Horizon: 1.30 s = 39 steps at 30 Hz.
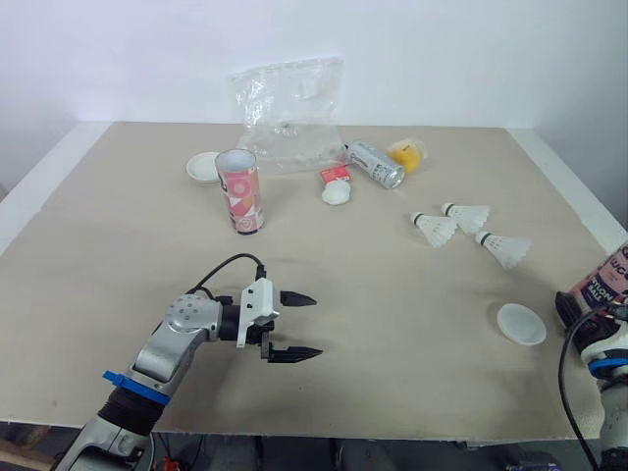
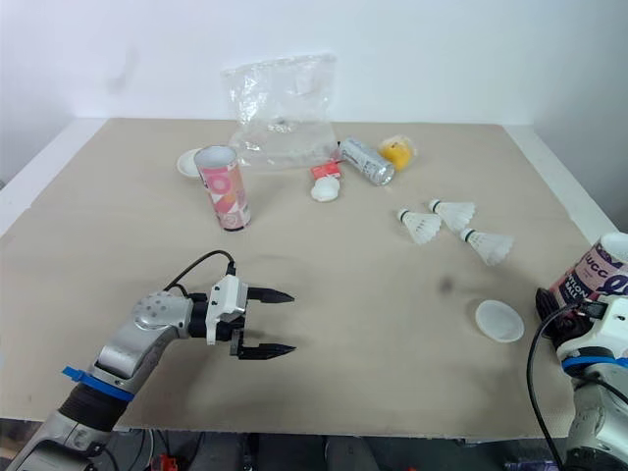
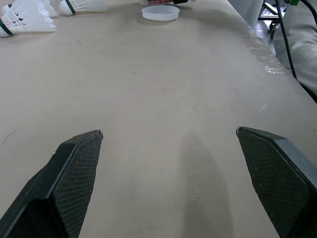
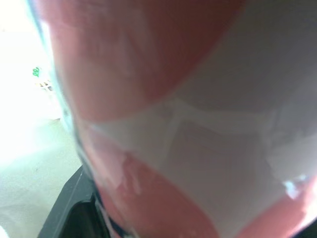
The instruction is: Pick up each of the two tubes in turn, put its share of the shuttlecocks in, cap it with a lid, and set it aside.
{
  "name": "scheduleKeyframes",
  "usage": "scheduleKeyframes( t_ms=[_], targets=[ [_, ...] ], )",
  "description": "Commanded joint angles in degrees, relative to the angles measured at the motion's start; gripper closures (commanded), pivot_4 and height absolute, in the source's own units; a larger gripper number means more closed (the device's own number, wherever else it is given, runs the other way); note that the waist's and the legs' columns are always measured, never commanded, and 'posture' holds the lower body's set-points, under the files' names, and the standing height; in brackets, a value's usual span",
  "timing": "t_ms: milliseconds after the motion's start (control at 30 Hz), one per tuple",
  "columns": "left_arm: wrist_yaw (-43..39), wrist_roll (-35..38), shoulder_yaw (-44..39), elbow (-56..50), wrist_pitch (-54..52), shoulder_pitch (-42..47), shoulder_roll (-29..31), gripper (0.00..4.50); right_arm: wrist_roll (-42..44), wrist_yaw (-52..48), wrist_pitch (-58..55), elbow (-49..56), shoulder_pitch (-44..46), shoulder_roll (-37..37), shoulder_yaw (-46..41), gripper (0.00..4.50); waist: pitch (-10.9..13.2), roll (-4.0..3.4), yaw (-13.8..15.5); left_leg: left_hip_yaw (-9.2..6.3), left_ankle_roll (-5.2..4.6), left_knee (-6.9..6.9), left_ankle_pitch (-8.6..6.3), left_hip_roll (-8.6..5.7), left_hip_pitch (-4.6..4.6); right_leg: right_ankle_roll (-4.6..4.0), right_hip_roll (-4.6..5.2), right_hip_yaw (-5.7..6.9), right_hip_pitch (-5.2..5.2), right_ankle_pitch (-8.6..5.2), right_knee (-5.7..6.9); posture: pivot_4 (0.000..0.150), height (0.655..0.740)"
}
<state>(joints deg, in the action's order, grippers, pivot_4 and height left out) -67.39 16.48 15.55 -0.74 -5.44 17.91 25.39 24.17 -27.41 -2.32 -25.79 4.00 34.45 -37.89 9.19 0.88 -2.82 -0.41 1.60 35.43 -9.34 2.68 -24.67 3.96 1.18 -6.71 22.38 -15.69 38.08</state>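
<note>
The left gripper [image 1: 316, 325] hovers low over the near left of the table [image 1: 118, 245], its two black fingers spread wide with nothing between them. At the near right edge, the right gripper [image 2: 569, 299] is closed around the base of the held tube [image 2: 601, 267], which leans to the right. This tube carries white lettering on a dark band, but the letters are cut off and too small to read as a word.

The standing tube [image 1: 239, 189], patterned pink and white, is upright and open-topped at the far left, with the far lid [image 1: 204, 167] just behind it. Three shuttlecocks [image 1: 435, 228] lie close together at the right, and the near lid [image 1: 520, 323] lies nearer than them, close to the right gripper. At the far middle, a silver can [image 1: 376, 164] lies on its side beside a clear plastic bag [image 1: 287, 113]. Its label cannot be read.
</note>
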Motion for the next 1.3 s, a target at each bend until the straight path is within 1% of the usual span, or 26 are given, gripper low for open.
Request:
scheduleKeyframes(
  t_ms=[33, 67, 100, 167, 333, 467, 700, 867, 967, 1067, 1167, 1233, 1300],
  targets=[
    [0.84, 0.24, -0.53, -1.94, 0.37, -0.2, -0.02, 0.0, -0.24, -0.29, 0.15, -2.02, -0.14, 1.41, -0.08, 1.63, 0.0, 0.03, 0.0, 0.0, -0.01, 0.01, 0.0, 0.0, 0.01, 0.0, 0.0, 0.0, -0.02, 0.0, 0.0, 0.15, 0.74],
    [0.87, 0.23, -0.45, -1.78, 0.51, -0.17, -0.04, 0.0, -0.01, -0.43, 0.19, -1.96, -0.21, 1.43, -0.11, 1.01, 0.0, 0.03, 0.0, -0.01, -0.01, 0.02, 0.0, 0.0, 0.01, 0.0, 0.0, 0.0, -0.04, 0.0, -0.01, 0.15, 0.74],
    [0.88, 0.17, -0.35, -1.51, 0.7, -0.09, -0.09, 0.0, 0.02, -0.41, 0.3, -1.92, -0.28, 1.41, -0.1, 0.78, 0.01, 0.04, 0.0, -0.01, -0.01, 0.02, 0.01, 0.0, 0.01, 0.0, 0.0, -0.01, -0.04, 0.0, -0.01, 0.15, 0.74],
    [0.8, 0.05, -0.25, -0.92, 1.03, 0.18, -0.19, 0.0, -0.36, -0.31, 0.4, -1.67, -0.58, 1.48, 0.29, 0.06, 0.01, 0.02, 0.0, -0.01, -0.01, 0.02, 0.01, -0.01, 0.01, 0.0, 0.0, -0.02, -0.04, 0.0, -0.01, 0.15, 0.74],
    [0.17, -0.41, -0.11, 1.03, 2.03, 1.51, -0.43, 0.0, -0.52, -0.02, 0.28, 1.65, -2.95, 0.47, 1.24, 0.06, 0.01, 0.02, 0.03, -0.02, -0.01, -0.03, 0.0, 0.0, 0.01, -0.02, -0.03, -0.03, -0.02, -0.03, -0.01, 0.15, 0.74],
    [-0.32, -0.52, 0.19, 1.9, 2.59, 2.01, -0.45, 0.0, 0.65, 1.48, -0.95, 6.43, -6.04, -0.98, 0.65, 0.06, 0.01, 0.03, 0.05, -0.03, -0.02, -0.04, -0.01, -0.01, 0.0, -0.01, -0.03, -0.03, -0.01, -0.07, -0.01, 0.15, 0.74],
    [-1.01, -0.64, 0.47, 1.9, 2.53, 1.83, -0.38, 0.0, 6.26, 6.04, -6.83, 22.09, -14.23, -5.39, -3.31, 0.06, 0.0, -0.02, 0.12, -0.07, -0.03, -0.09, -0.03, -0.01, -0.04, -0.03, -0.01, -0.01, 0.03, -0.13, -0.01, 0.15, 0.74],
    [-1.68, -0.89, 0.88, 2.62, 2.85, 2.42, -0.61, 0.0, 7.81, 7.92, -9.12, 28.47, -18.69, -7.45, -4.46, 0.06, 0.01, -0.02, 0.08, 0.01, -0.02, -0.08, -0.04, -0.03, -0.03, -0.03, 0.07, -0.02, 0.06, -0.13, -0.02, 0.15, 0.74],
    [-2.36, -1.18, 1.27, 4.13, 3.53, 3.62, -1.08, 0.0, 8.3, 7.85, -9.52, 35.36, -24.38, -9.34, -5.34, 0.06, 0.0, -0.05, 0.11, -0.02, -0.03, -0.09, -0.04, -0.02, -0.02, -0.04, 0.06, 0.02, 0.07, -0.14, -0.01, 0.15, 0.74],
    [-2.7, -1.2, 1.17, 5.51, 4.06, 4.61, -1.56, 0.0, 9.7, 5.53, -9.29, 42.09, -29.49, -10.03, -5.83, 0.06, 0.0, -0.13, 0.18, -0.03, -0.02, -0.12, -0.05, -0.03, -0.07, -0.05, 0.09, 0.03, 0.12, -0.18, -0.02, 0.15, 0.74],
    [-2.28, -0.91, 0.6, 6.66, 4.2, 5.22, -2.24, 0.0, 12.96, 1.69, -9.8, 46.7, -32.93, -9.45, -5.82, 0.06, 0.04, -0.06, 0.03, 0.01, -0.03, -0.11, -0.08, -0.03, -0.09, -0.03, 0.12, 0.02, 0.13, -0.2, -0.03, 0.15, 0.74],
    [-0.92, -0.24, -0.39, 7.06, 3.53, 5.55, -3.1, 0.0, 13.41, -5.27, -9.27, 49.83, -36.3, -6.58, -4.39, 0.06, 0.05, -0.08, 0.06, 0.02, -0.03, -0.11, -0.09, -0.01, -0.07, -0.04, 0.11, 0.02, 0.14, -0.2, -0.03, 0.15, 0.74],
    [1.33, 0.64, -2.01, 7.25, 2.49, 5.76, -4.12, 0.0, 14.82, -12.51, -8.91, 52.82, -36.89, -2.72, -2.51, 0.06, 0.1, -0.18, 0.1, 0.04, -0.04, -0.09, -0.09, -0.04, -0.08, -0.04, 0.16, 0.01, 0.13, -0.2, -0.03, 0.15, 0.74]
  ],
)
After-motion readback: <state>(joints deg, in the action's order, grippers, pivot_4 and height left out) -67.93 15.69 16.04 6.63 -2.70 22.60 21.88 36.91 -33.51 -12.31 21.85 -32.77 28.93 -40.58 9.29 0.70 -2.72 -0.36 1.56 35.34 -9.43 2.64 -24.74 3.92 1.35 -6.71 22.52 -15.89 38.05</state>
